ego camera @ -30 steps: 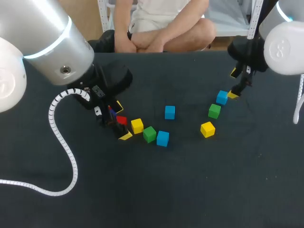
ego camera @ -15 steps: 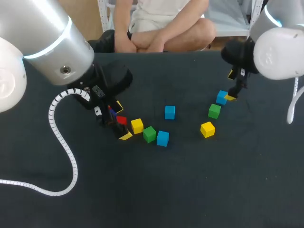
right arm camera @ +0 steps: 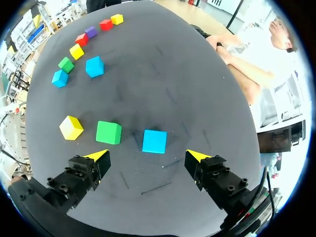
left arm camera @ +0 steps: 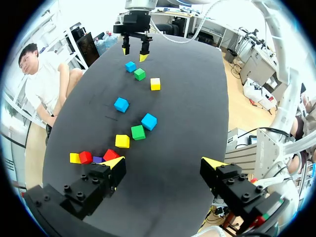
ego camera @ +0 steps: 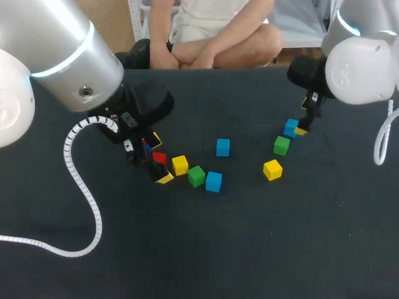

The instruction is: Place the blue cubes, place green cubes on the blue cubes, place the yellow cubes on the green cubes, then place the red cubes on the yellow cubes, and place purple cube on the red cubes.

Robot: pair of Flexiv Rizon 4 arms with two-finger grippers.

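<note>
head view / worktop [ego camera: 262, 249]: dark top; every cube lies single, none stacked.
head view / blue cube: 3. Blue cube [ego camera: 223, 147] at centre, blue cube [ego camera: 214, 181] nearer, blue cube [ego camera: 290, 128] far right.
head view / green cube: 2. Green cube [ego camera: 196, 175] just left of the near blue one, green cube [ego camera: 282, 146] just near of the right blue one.
head view / yellow cube: 2 showing. Yellow cube [ego camera: 180, 164] left of that green, yellow cube [ego camera: 272, 169] nearest of the right group.
head view / red cube: 1 showing, red cube [ego camera: 159, 157] at the left hand's tips.
head view / left hand [ego camera: 161, 159]: high over the left end of the row, hiding what lies further left.
head view / right hand [ego camera: 303, 116]: far right, one yellow tip just beside the right blue cube.
left wrist view / full count: 3 blue, 2 green, 3 yellow, 2 red, 1 purple cube [left arm camera: 97, 160].
left wrist view / end cluster: yellow, red, purple, red packed close; the last red sits just beside one finger.
left wrist view / left hand: fingers wide apart, gripping nothing.
right wrist view / right hand: fingers spread wide, nothing held. Blue cube lies just ahead of the gap, touching neither finger.
right wrist view / near row: yellow, green, blue in a line ahead of the hand.
right wrist view / rest: other eight cubes well apart, at the opposite end.
</note>
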